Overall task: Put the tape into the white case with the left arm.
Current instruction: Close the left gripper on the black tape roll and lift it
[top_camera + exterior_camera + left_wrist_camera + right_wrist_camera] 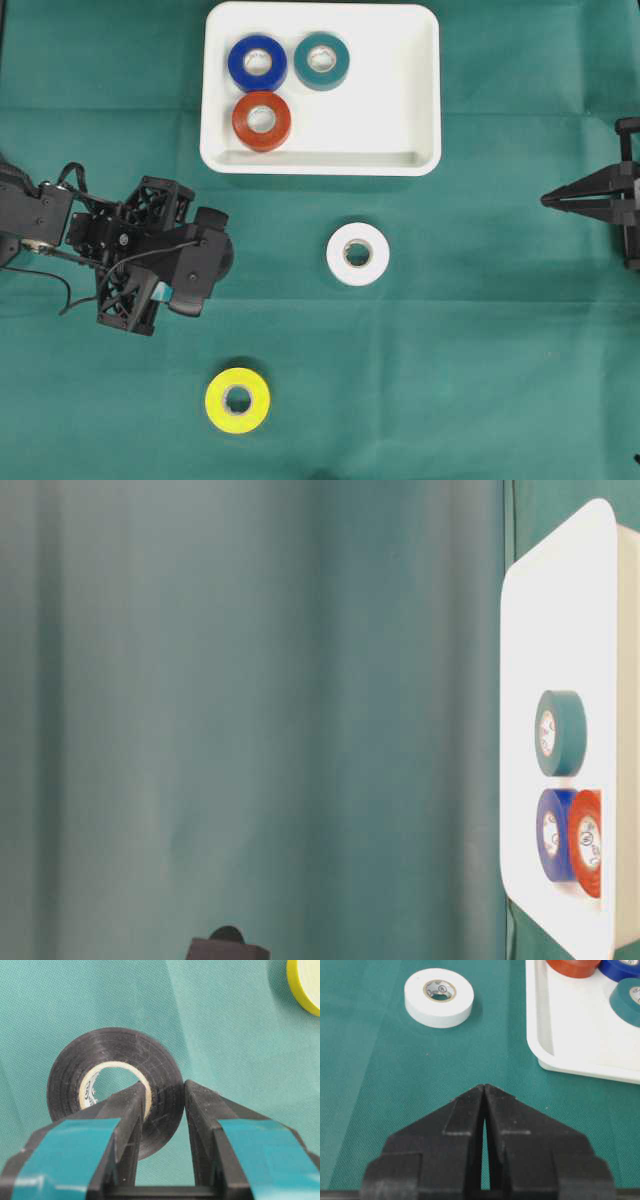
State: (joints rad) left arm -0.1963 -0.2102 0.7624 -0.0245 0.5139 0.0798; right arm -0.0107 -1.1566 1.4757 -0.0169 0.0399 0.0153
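A black tape roll (pixel 90 1055) is clamped by my left gripper (pixel 165 1087), which is shut on the roll's wall with one teal-striped finger inside the hole and the other outside. In the overhead view the left gripper (pixel 200 268) is at the left of the green cloth, below and left of the white case (pixel 320 165), and it hides most of the black roll. A white tape roll (pixel 358 254) lies flat below the case and a yellow roll (pixel 238 400) lies near the front. My right gripper (pixel 484 1086) is shut and empty at the right edge (pixel 548 200).
Inside the white case (pixel 540 1035) lie a blue roll (pixel 258 63), a teal roll (pixel 321 60) and a red roll (pixel 262 121), the blue and red ones in its left half and the teal one midway across. The yellow roll (pixel 302 985) shows in the top right corner of the left wrist view.
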